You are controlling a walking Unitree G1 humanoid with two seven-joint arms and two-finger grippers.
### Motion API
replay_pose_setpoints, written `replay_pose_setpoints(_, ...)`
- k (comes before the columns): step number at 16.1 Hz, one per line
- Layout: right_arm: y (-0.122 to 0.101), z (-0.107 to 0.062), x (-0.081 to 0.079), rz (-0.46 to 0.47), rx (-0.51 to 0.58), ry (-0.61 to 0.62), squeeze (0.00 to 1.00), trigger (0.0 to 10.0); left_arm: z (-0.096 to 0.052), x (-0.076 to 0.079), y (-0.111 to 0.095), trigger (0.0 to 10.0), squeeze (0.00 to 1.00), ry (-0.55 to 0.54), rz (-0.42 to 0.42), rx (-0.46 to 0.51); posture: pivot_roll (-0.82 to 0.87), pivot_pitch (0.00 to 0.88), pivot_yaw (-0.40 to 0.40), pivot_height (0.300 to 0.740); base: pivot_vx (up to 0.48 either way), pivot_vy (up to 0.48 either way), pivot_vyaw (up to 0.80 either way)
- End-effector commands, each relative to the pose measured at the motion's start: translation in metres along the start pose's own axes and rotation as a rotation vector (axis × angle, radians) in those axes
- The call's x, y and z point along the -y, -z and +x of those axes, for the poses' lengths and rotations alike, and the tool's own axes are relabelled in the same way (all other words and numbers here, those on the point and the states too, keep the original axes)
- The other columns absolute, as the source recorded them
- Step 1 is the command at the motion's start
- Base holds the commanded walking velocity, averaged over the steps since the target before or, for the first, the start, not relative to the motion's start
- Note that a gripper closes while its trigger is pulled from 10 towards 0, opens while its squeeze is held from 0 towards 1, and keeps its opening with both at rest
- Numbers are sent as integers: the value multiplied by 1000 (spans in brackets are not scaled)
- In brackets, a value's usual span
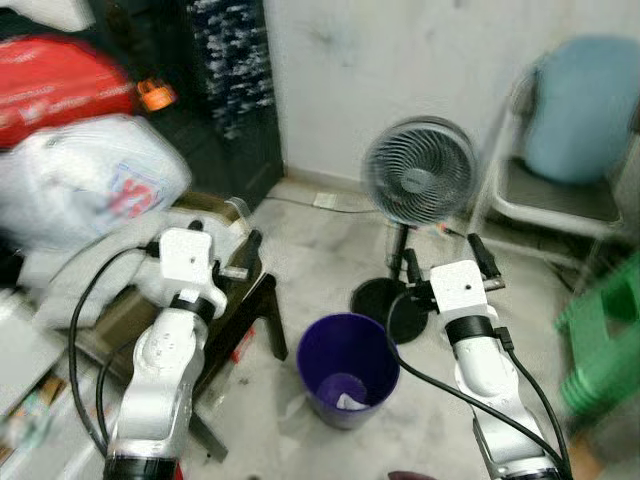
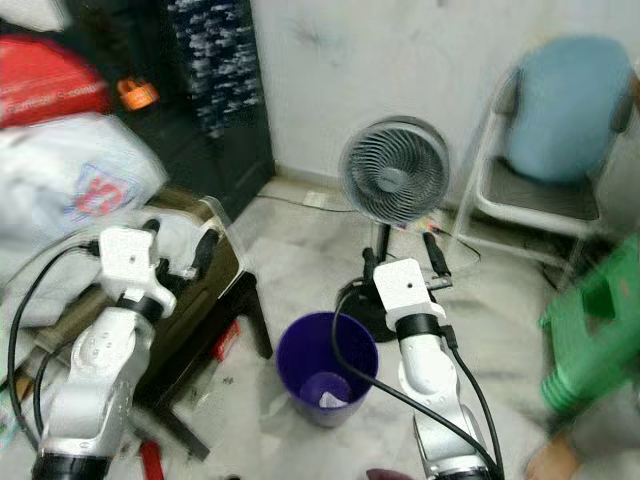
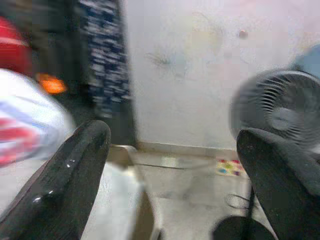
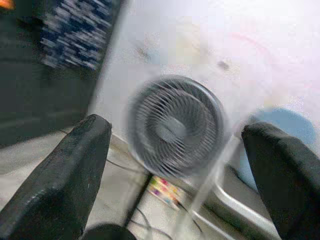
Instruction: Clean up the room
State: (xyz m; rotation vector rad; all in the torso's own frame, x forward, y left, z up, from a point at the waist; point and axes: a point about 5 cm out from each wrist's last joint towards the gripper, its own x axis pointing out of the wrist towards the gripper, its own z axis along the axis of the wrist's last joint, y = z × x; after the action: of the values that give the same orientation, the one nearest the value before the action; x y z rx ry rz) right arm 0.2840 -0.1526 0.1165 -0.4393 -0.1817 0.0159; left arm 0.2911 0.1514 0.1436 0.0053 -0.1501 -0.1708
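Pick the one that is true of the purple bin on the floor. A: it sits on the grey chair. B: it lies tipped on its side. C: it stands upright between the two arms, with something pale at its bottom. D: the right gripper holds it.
C: the purple bin stands upright on the floor between the arms, a pale scrap at its bottom; both grippers are open and hold nothing.

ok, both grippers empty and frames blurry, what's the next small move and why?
Probably keep turning left, towards the clothes and box on the stand. Both the left gripper and right gripper hang open with nothing held, above the floor, and the views are blurred. The purple bin sits between the arms near the fan; no clear piece of litter can be made out to reach for yet.
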Motion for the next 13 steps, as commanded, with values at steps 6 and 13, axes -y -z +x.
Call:
replay_pose_setpoints(6, -7, 3, -7, -6, 20, -24, 0, 10000, -1, 1, 3, 10000, 0, 23, 6, -9, -114, 12, 81, 740, 0, 0, 800)
replay_pose_setpoints(13, -9, 8, -6, -17, 27, -23, 0, 10000, 7, 3, -2, 10000, 0, 17, 15, 13, -115, 13, 80, 740, 0, 0, 263)
